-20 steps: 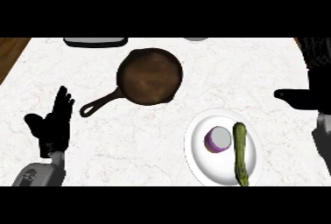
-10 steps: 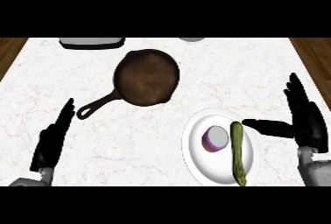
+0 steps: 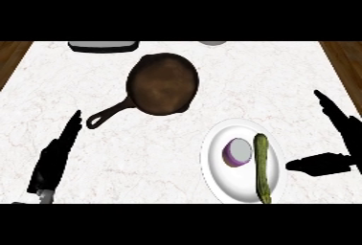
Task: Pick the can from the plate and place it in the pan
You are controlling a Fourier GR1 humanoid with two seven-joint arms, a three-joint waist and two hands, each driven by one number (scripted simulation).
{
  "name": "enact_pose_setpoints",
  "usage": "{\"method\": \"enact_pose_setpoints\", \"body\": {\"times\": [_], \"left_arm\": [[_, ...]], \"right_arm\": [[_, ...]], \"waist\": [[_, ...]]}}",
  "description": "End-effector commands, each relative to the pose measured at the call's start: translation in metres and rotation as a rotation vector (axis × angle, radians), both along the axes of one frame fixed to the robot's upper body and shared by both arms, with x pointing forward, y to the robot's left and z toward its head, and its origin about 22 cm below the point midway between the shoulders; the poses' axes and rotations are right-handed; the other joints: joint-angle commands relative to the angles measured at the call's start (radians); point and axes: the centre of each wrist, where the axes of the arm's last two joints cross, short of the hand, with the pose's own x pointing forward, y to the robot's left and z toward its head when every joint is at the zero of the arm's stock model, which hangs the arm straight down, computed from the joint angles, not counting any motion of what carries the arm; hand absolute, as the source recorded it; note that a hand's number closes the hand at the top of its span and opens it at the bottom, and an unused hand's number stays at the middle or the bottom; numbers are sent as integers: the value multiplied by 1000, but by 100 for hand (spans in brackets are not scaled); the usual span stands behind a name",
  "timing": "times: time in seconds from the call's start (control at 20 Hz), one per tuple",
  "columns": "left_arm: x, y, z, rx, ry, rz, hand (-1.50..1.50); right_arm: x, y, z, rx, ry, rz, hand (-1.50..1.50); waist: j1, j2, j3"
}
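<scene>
Firstly, entry one: how are the fingers of the right hand to be listed? (clerk)

Straight and held together, with the thumb spread wide and pointed at the plate; nothing is gripped. The hand is set just beside the plate's right rim, apart from it. The wide gap is judged to be meant for the can. (checker)

Entry two, the left hand? (clerk)

Fingers straight and close together, seen edge-on, nothing held. It is shown at the lower left of the counter, its fingertips close to the end of the pan's handle. It is judged to be parked out of the way, since the can lies on the other side. (checker)

Entry three, the can? (clerk)

The can, purple-sided with a pale grey end turned toward the view, is found on the white plate, left of centre. A long green cucumber is laid just beside it, between it and the right hand. Whether the two touch cannot be told. The cucumber is judged an obstacle: the can would likely have to be reached from above. (checker)

Entry four, the pan? (clerk)

The brown pan is recorded up and left of the plate, near but apart, with nothing seen in it and its handle pointed toward the left hand. The pick-up is not yet begun. (checker)
</scene>
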Motion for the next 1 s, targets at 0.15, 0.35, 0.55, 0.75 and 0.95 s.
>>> {"method": "enact_pose_setpoints", "body": {"times": [0.15, 0.35, 0.55, 0.75, 0.95], "left_arm": [[-3, -2, 18, 12, -20, -5, 0], [6, -9, 11, 5, -24, -1, 0], [-6, -10, 9, 12, -5, -9, 0], [-12, 5, 20, 8, -4, -10, 0], [6, -21, 15, -2, -4, 6, 0]], "right_arm": [[18, 34, 49, -62, 152, 213, -150], [43, 71, 68, -127, 216, 240, -150], [51, 97, 47, -126, 322, 233, -150], [61, 107, 54, -142, 384, 273, -150], [66, 128, 54, -253, 456, 322, -150]], "waist": [[20, 3, 1], [21, 6, 0], [16, 5, 1], [15, 4, 1], [11, 5, 1]]}}
